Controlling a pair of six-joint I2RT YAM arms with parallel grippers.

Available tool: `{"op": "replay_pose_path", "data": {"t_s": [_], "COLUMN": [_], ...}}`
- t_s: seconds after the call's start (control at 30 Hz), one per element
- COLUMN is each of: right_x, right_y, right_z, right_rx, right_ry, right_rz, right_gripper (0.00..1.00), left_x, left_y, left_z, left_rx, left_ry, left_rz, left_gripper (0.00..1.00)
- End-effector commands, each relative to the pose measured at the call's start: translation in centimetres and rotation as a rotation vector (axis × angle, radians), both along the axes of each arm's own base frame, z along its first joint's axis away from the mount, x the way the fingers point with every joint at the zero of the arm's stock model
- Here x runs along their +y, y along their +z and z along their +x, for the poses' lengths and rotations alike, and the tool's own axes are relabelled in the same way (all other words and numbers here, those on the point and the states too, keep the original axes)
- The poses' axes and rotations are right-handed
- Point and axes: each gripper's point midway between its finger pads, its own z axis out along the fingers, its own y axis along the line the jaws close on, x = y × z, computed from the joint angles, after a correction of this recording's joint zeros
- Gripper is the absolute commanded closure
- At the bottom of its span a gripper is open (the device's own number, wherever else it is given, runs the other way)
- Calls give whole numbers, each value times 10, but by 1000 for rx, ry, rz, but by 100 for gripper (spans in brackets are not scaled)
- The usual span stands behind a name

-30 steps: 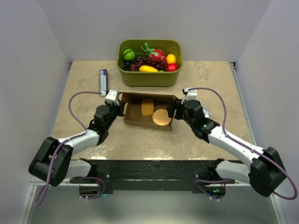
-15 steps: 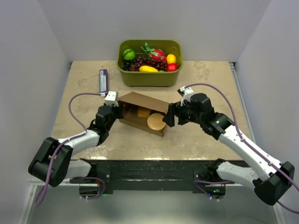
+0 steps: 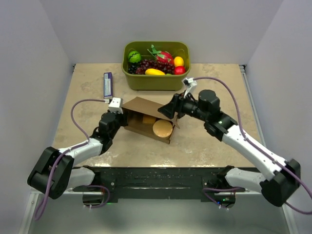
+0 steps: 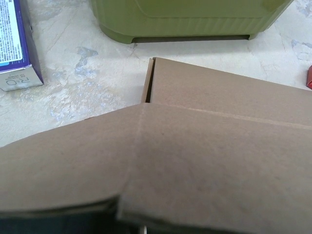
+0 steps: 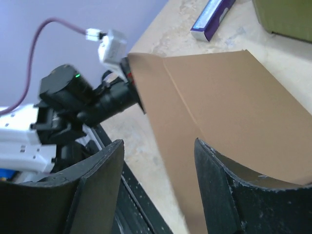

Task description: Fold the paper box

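The left gripper [image 3: 120,113] is clamped on the left end of the paper box [image 3: 145,107]. The box lies mid-table [image 3: 214,141], skewed, just in front of the green fruit tub [image 3: 156,80]. The right gripper [image 3: 167,111] is at the box's right end, fingers spread, gripping nothing.

Diffuse overhead light, evenly bright. We note only faint, soft shadows on the desk [image 3: 146,151] beside the paper box [image 3: 141,109]. Nearest the left wrist lens its cardboard blurs. The fingers [image 5: 97,195] of the right pincer [image 5: 158,142] look dark.
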Motion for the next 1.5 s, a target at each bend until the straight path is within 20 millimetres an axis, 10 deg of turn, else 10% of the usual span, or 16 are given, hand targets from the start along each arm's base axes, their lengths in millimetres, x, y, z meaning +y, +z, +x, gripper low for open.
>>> {"op": "replay_pose_path", "data": {"t_s": [0.0,0.3,0.53,0.7,0.9,1.17,1.33,1.47], "right_x": [28,28,27,28,19,10,10,11], "right_y": [-26,-155,-202,-216,-225,-208,-187,-163], "right_z": [33,31,33,35,36,34,33,33], "right_rx": [52,257,319,328,316,266,196,74], "right_ry": [-26,-53,-72,-73,-103,-120,-77,-20], "right_rz": [71,-100,-149,-167,-212,-227,-247,-270], "right_gripper": [40,41,41,42,40,29,16,13], "left_x": [5,-2,5,13,-38,-98,-91,-78], "left_y": [-21,-4,13,67,115,68,24,48], "left_z": [-15,-38,-68,-68,-27,2,2,2], "left_rx": [79,161,218,116,14,19,87,34], "left_ry": [-2,-27,8,28,-163,-390,-347,-307], "left_rz": [31,-86,-189,-206,-268,-369,-276,-233], "left_gripper": [100,34,21,15,17,25,26,23]}}
